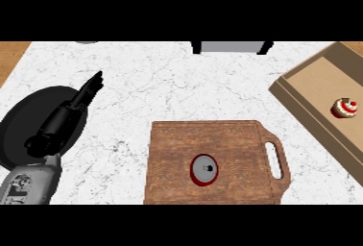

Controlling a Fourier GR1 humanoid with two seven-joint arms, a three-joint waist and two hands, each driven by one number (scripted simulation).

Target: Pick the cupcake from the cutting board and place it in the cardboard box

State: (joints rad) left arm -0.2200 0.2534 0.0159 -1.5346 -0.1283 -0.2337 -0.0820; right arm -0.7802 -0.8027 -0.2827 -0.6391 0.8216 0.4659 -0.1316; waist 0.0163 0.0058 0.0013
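Sitting in the box: the cupcake [345, 107] already rests inside the cardboard box [301, 93] at the counter's right edge, well apart from the cutting board [177, 163].
Left hand [86, 92]: fingers straight and pressed together, holding nothing, lying over a black round plate [18, 132] at the left.
Right hand: not visible from where I stand.
On the board: one small round lid-like object [204, 169], grey with a red rim — not a cupcake, as far as I can tell.
Risk: the cupcake lies out on the box's floor — a knock against the box could tip it, I judge.
Second risk: a hand sent back to the board could mistake the round object for the target.
Count: one cupcake, one box, one board, one round object, one plate, one hand showing.
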